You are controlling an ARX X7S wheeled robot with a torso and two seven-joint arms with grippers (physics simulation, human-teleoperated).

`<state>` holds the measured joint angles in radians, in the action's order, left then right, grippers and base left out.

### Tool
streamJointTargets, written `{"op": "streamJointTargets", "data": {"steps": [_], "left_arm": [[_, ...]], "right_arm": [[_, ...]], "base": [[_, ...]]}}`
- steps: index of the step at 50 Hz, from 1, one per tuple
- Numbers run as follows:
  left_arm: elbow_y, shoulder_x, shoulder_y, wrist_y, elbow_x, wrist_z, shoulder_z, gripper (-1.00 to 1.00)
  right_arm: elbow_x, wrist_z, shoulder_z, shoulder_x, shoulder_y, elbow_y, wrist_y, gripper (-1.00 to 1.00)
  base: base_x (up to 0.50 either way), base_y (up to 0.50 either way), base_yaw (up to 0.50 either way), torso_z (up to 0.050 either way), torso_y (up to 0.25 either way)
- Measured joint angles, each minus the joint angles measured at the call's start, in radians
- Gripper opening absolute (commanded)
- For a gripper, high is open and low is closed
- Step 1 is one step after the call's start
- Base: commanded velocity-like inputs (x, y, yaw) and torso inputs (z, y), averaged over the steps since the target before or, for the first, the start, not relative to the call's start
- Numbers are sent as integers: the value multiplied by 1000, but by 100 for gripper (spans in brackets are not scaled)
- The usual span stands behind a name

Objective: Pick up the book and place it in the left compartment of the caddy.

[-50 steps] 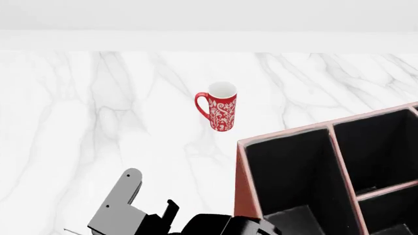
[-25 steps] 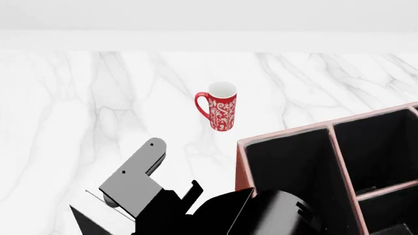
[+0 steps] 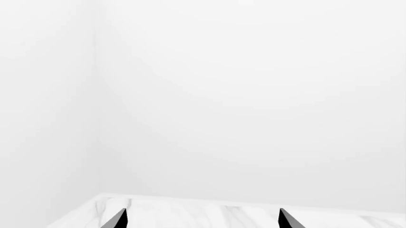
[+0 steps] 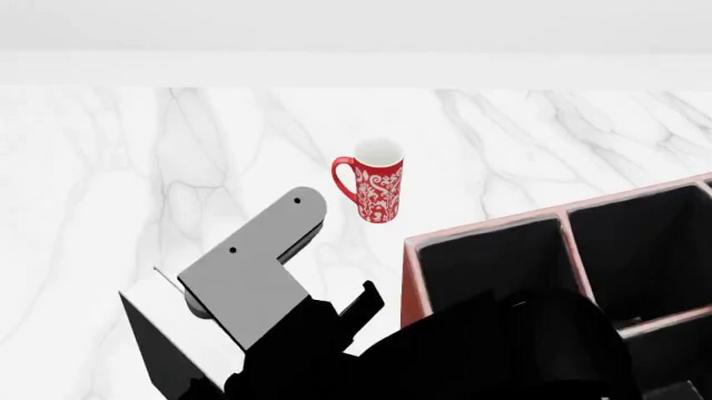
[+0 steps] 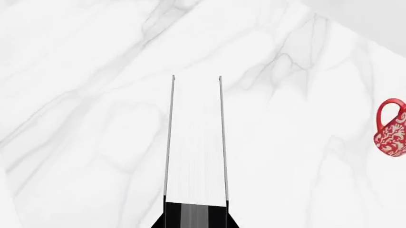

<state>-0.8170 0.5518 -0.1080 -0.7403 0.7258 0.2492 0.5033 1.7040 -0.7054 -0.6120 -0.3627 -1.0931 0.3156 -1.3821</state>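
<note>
Showing the right gripper (image 5: 195,211) clamped on the book (image 5: 195,142): in the right wrist view the white page edges, framed by two thin black covers, run straight out from the black fingers (image 5: 166,219) above the marble tabletop (image 5: 82,71). In the head view the book (image 4: 167,333) appears at lower left, black cover and white edge, partly hidden behind the grey arm link (image 4: 250,275), to the left of the caddy (image 4: 414,283). Compared with the earlier head views, arm and book sit higher and further forward, and the dark arm body now covers much of the left compartment (image 4: 489,262). The red mug (image 4: 376,181) stands unmoved beyond the caddy. In the left wrist view the left gripper (image 3: 201,221) shows only two dark fingertips, set well apart, holding nothing.
</note>
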Motion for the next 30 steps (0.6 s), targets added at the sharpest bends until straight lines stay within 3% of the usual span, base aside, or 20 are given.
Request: {"op": "streamJointTargets", "data": {"steps": [13,30], "left_arm": [[1,2,3,5,-4,3,-7,100],[7,5,5,14,-17,7,-22,100]], "right_arm": [[313,-268,-5,-55,-91,75,80,-100],[595,-479,-13,-157,-217,191,227,-100]], "base": [[0,0,0,0,1],[0,0,0,0,1]]}}
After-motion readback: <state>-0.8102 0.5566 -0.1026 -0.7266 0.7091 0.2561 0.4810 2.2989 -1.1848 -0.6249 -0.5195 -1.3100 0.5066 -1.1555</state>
